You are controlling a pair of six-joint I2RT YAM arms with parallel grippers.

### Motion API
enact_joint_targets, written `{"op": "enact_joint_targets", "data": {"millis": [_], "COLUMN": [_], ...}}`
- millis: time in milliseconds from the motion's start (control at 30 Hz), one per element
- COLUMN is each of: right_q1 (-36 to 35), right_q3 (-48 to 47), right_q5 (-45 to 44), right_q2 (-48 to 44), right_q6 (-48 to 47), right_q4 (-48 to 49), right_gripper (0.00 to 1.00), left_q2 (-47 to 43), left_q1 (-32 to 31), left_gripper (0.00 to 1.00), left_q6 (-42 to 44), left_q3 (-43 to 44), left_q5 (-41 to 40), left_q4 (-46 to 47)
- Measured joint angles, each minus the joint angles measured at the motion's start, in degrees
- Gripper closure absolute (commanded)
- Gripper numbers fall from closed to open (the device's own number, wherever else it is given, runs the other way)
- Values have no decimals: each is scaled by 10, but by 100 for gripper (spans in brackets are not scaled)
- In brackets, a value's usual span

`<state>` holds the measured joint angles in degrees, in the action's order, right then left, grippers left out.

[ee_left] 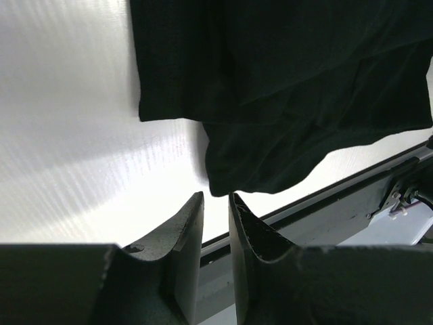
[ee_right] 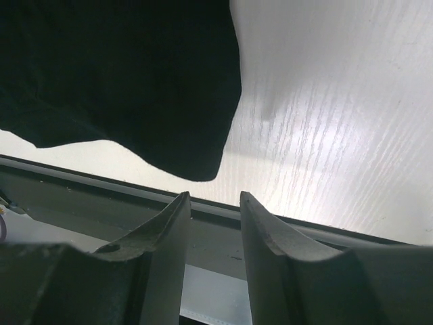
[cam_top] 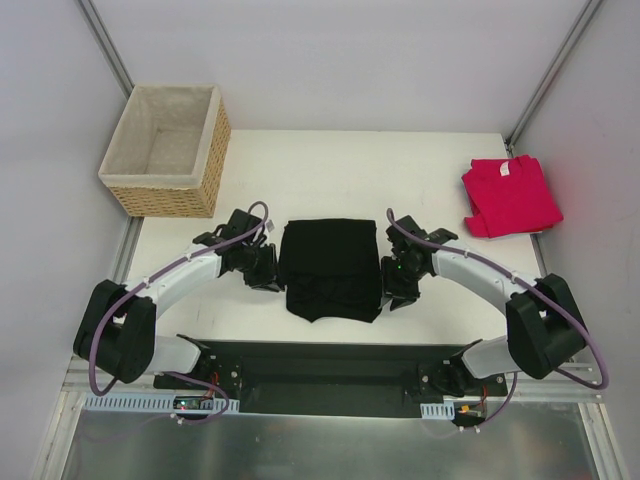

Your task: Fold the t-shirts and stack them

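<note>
A black t-shirt (cam_top: 331,268) lies folded into a rough rectangle at the table's near middle. A pinkish-red t-shirt (cam_top: 510,195) lies folded at the far right edge. My left gripper (cam_top: 268,276) sits low at the black shirt's left near corner, and my right gripper (cam_top: 393,288) at its right near corner. In the left wrist view the jaws (ee_left: 216,200) stand slightly apart with nothing between them, the black shirt's (ee_left: 284,88) corner just past the tips. In the right wrist view the gripper (ee_right: 213,198) is open and empty, the black shirt (ee_right: 122,74) just ahead to the left.
A wicker basket (cam_top: 165,150) with pale lining stands at the back left corner. The black base plate (cam_top: 330,365) of the arms runs along the table's near edge, close behind both grippers. White walls enclose the table on three sides.
</note>
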<state>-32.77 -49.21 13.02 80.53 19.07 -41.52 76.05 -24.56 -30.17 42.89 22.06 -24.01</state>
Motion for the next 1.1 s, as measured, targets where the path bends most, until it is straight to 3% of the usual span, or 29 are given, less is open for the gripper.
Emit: {"op": "enact_joint_targets", "data": {"millis": [467,733,1100], "right_q1": [0,-1,-1], "right_q3": [2,4,7], "right_q5": [13,14,14], "right_q2": [51,54,55], "right_q6": [0,-2,-2], "right_q4": [32,38,42], "right_gripper": [66,78,82], "left_q2": [51,61,64], "left_q1": [-59,-66,-77], "left_gripper": [81,81,71], "left_q6": [-36,-40,-49], "left_q3": [-27,-38,-44], "left_q5": [0,-2,-2], "left_q4": [55,73,81]}}
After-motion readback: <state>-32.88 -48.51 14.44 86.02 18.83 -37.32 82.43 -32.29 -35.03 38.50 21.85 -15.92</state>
